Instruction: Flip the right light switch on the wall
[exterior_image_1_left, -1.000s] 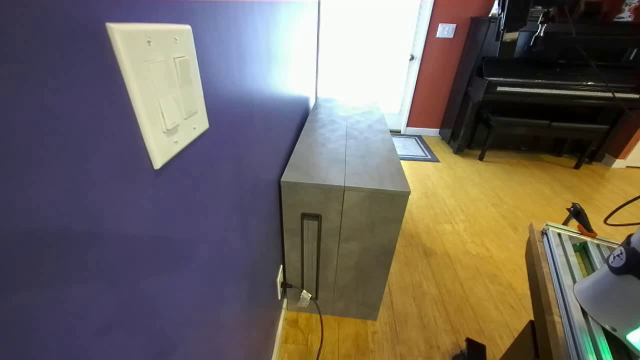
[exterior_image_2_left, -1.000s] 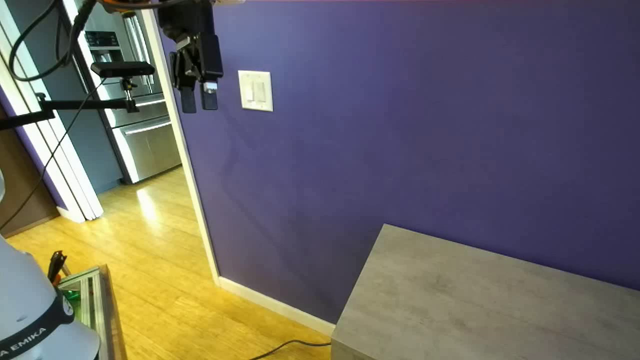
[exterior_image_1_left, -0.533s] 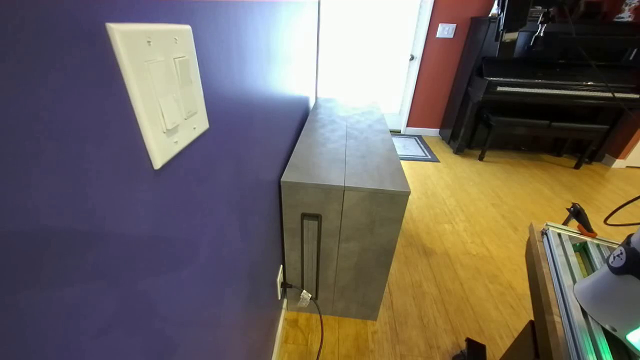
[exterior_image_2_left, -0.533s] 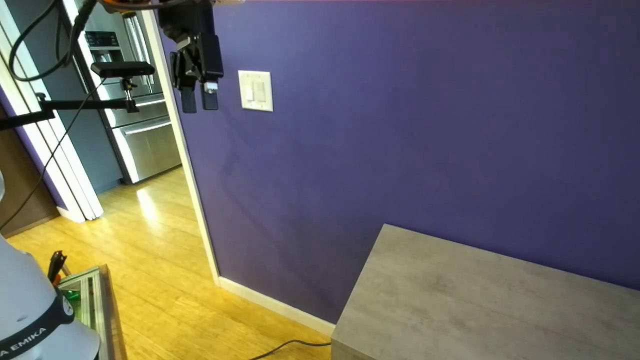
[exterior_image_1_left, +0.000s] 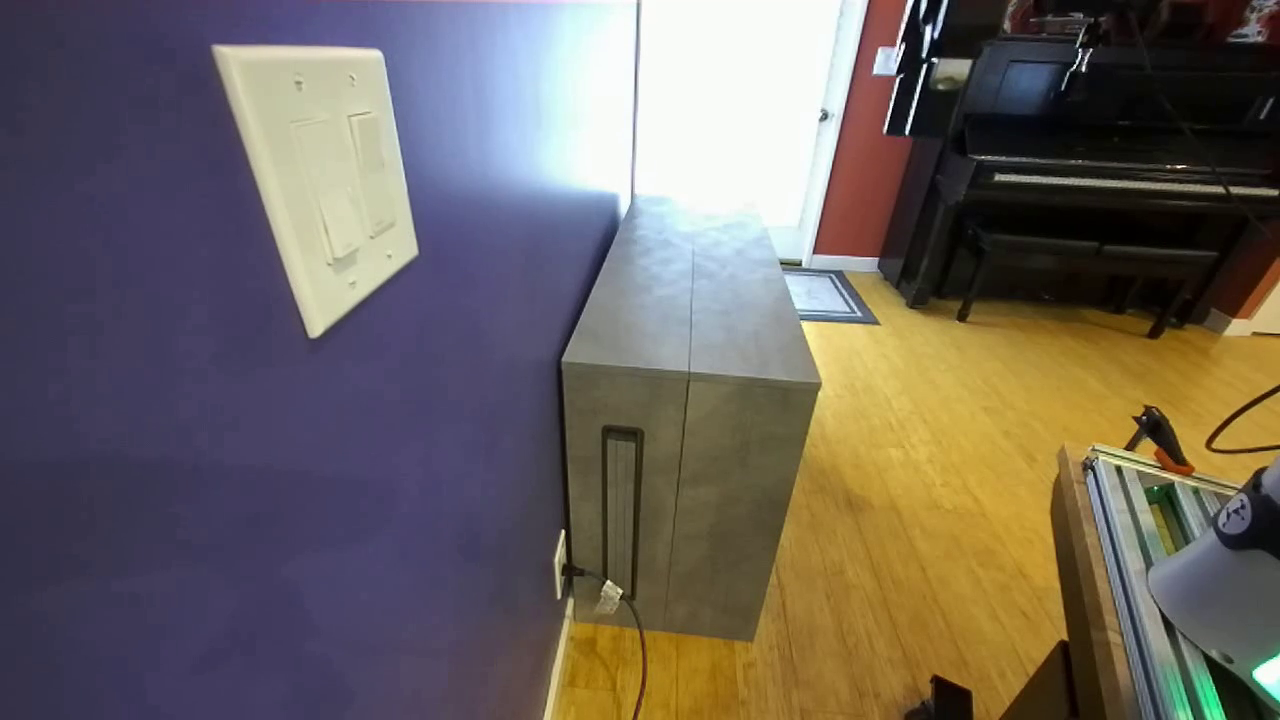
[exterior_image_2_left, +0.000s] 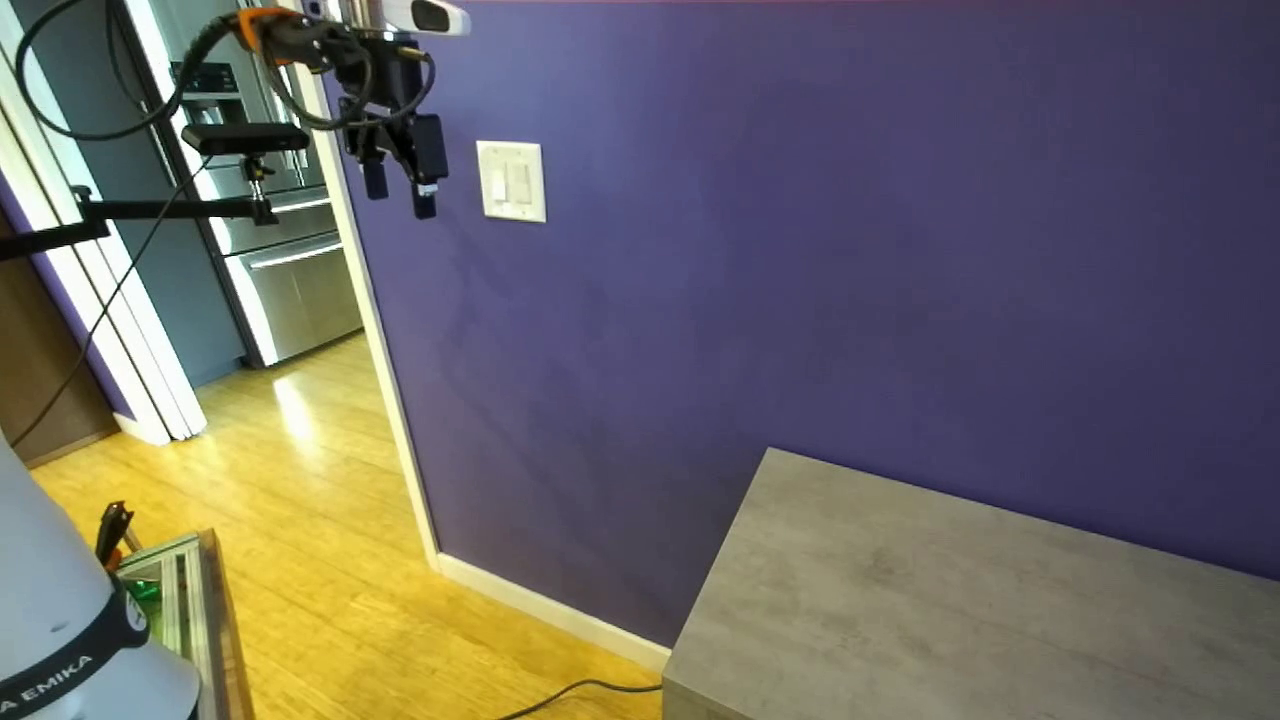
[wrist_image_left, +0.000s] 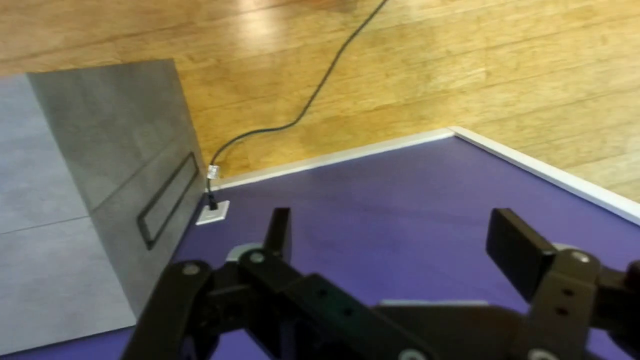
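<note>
The right light switch (exterior_image_1_left: 372, 172) is a narrow cream rocker in a squarish cream plate on the purple wall (exterior_image_1_left: 420, 450). Its upper part seems to stand out. It also shows in an exterior view (exterior_image_2_left: 518, 184). My gripper (exterior_image_2_left: 400, 202) points down, left of the plate in that picture and apart from it. Part of the gripper (exterior_image_1_left: 915, 95) shows at the top edge, away from the wall. In the wrist view the jaws (wrist_image_left: 392, 225) are wide apart with nothing between them. A thin pale strip above the gripper body may be the plate's edge; the switch is hidden there.
A grey cabinet (exterior_image_1_left: 690, 430) stands against the wall, right of the plate and lower. A cord (wrist_image_left: 320, 90) runs from a wall outlet (wrist_image_left: 212, 214) across the floor. A camera (exterior_image_2_left: 245, 138) on a black arm is near the gripper. A doorway opens on the left (exterior_image_2_left: 270, 280).
Over the last half second the hand has turned and come down slightly; more wrist and cables show. In an exterior view more gripper has come in at the top, further left. The switch has not changed.
</note>
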